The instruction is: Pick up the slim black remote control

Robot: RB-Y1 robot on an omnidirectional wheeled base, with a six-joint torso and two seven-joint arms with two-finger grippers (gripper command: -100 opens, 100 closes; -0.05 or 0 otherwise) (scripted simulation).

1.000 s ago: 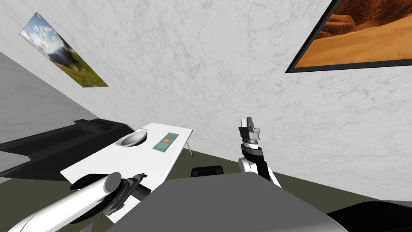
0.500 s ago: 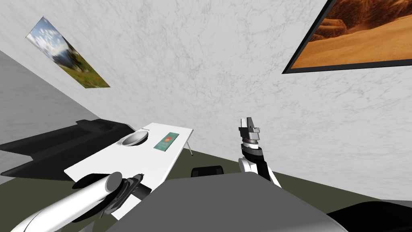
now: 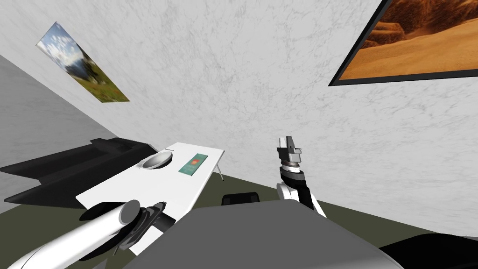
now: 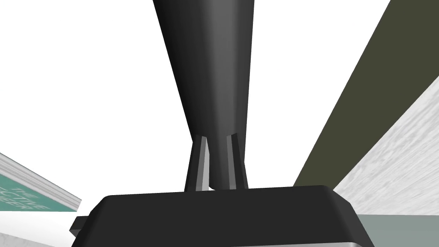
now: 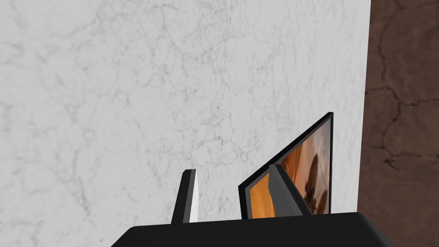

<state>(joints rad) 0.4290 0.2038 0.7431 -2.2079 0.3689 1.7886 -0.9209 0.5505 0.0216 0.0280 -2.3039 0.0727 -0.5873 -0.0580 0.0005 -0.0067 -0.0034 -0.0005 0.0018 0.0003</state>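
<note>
The left claw (image 4: 217, 139) grips the slim black remote (image 4: 210, 64) at the six o'clock end of the white bench (image 3: 154, 184), while the right claw (image 3: 290, 140), at its two o'clock, stands open.

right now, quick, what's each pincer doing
Left pincer: closed on the slim black remote control.
Right pincer: open, holding nothing.

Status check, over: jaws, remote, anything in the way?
Left gripper, jaws shut on black remote, over white table. Right gripper open, raised by wall. Bowl and green book apart, nothing blocking.
</note>
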